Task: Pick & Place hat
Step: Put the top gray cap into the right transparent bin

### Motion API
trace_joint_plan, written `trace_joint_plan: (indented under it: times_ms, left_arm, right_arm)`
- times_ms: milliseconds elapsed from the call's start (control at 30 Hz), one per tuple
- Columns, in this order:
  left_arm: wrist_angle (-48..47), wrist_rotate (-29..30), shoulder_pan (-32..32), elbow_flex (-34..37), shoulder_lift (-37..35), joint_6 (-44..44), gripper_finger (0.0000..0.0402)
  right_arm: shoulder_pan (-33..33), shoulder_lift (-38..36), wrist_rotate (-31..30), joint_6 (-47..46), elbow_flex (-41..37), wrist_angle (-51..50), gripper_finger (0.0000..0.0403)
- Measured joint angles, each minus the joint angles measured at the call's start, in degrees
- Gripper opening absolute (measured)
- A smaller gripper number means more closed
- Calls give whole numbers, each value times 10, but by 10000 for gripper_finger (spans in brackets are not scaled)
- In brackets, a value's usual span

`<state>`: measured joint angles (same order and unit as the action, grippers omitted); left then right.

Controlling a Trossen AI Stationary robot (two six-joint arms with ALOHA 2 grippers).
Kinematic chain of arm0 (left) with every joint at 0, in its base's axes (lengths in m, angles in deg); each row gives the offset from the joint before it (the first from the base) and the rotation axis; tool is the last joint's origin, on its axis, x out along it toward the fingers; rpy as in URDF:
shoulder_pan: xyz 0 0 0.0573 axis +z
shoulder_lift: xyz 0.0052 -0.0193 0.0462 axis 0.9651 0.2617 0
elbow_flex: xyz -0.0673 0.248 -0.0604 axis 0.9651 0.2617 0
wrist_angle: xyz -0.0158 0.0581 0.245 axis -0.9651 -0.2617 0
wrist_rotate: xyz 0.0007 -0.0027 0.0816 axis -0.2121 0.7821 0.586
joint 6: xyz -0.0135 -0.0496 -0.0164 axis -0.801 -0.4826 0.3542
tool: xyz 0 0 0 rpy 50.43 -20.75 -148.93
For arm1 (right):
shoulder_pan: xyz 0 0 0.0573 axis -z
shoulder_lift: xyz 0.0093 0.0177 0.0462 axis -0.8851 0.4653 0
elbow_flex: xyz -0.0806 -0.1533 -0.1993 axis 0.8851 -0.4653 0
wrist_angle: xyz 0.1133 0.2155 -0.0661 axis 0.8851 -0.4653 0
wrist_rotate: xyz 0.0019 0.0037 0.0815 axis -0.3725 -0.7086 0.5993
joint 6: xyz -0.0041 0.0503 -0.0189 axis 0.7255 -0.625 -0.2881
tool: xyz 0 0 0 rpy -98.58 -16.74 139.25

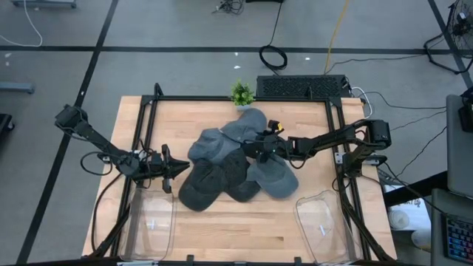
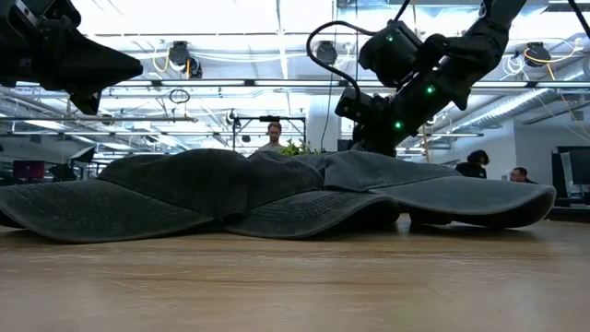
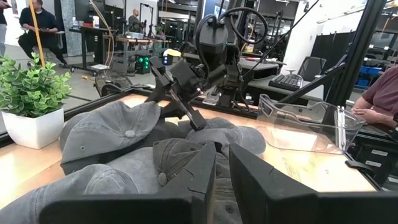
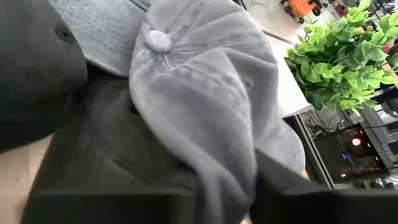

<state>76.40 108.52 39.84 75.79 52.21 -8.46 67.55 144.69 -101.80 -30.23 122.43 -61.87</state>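
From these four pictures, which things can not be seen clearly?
- High view: right pincer tips vanish among the piled hats; how many hats there are is unclear.
- Right wrist view: hats fill much of the picture and hide most of the table.
- Low view: both clear bins are out of the picture.
- Left wrist view: plant is cut by the edge.

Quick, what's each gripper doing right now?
Left gripper: shut, empty, beside the hat pile.
Right gripper: closed on a light grey hat.
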Motion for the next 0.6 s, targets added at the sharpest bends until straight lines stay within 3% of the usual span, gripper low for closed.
trace_joint_plan:
  times_ms: [67, 367, 533, 600]
  left_arm:
    - [0, 0, 0, 0, 0, 0, 51]
    - [0, 0, 0, 0, 0, 0, 51]
    - [0, 0, 0, 0, 0, 0, 51]
    - [0, 0, 0, 0, 0, 0, 51]
  right_arm:
    - [-15, -10, -6, 15, 0, -4, 15]
    - [-144, -153, -135, 79, -1, -4, 3]
    - [-220, -246, -125, 76, -11, -3, 2]
    - [-244, -281, -70, 71, -26, -4, 2]
